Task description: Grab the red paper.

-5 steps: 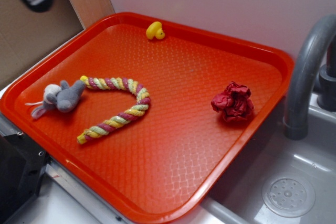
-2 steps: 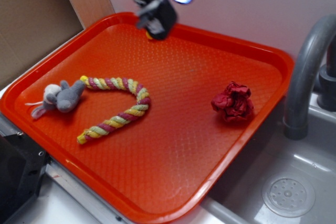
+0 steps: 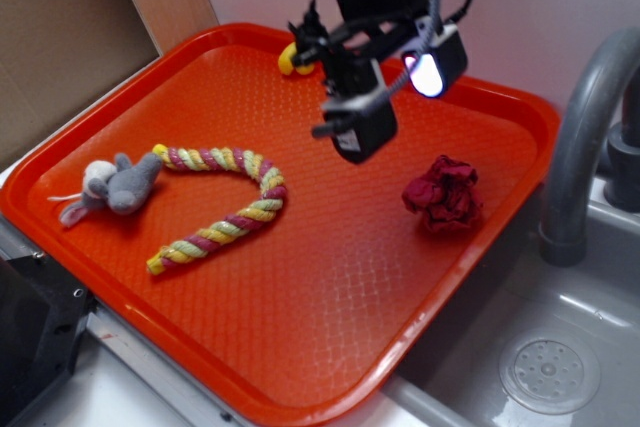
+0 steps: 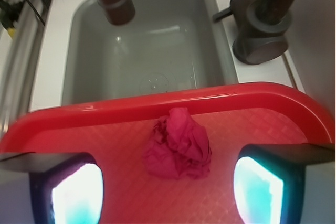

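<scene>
Wrist view puts the red paper (image 4: pixel 178 145) straight ahead of you, centred between the two lit fingers (image 4: pixel 79 195) at the bottom corners, so your gripper (image 3: pixel 357 132) is spread wide and holds nothing. The grab itself is all still to do: you are lined up on the ball but, judging from the exterior view, you hang above the tray (image 3: pixel 330 347) and short of the paper, which lies apart from you near the tray's right rim.

Watch that rim. The paper sits just inside the raised lip, and beyond the lip is the sink (image 4: pixel 152 61), with the faucet (image 3: pixel 585 137) rising close by on the right. You have little room past the ball, so come down from the open middle of the tray rather than sweeping in from the sink side; a push from the fingers would likely roll a light ball against the lip. The rope toy (image 3: pixel 225 207), the toy mouse (image 3: pixel 115 185) and the yellow duck (image 3: pixel 292 59) are well away from your path.
</scene>
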### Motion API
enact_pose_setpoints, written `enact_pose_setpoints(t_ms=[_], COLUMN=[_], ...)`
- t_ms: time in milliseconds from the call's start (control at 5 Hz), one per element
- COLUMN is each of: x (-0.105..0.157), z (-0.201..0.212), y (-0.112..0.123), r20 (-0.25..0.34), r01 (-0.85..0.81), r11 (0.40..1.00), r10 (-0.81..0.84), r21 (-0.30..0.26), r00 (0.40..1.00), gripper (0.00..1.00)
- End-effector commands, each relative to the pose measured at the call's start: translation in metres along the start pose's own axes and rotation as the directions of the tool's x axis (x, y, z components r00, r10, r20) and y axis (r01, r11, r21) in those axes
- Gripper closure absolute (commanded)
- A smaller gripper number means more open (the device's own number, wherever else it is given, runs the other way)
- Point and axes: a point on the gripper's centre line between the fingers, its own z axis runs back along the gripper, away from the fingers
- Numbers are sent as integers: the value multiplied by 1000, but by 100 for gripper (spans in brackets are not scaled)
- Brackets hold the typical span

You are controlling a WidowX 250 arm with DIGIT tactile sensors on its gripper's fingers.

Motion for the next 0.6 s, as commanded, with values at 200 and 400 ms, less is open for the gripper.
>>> enact_pose_setpoints(t_ms=[200, 400], x=[20, 15], z=[-37, -44], y=[-18, -17], r20=[-179, -211], r01=[-6, -22], r11=[996, 995], r10=[23, 41], r21=[94, 94], r00=[984, 977], gripper=[0, 0])
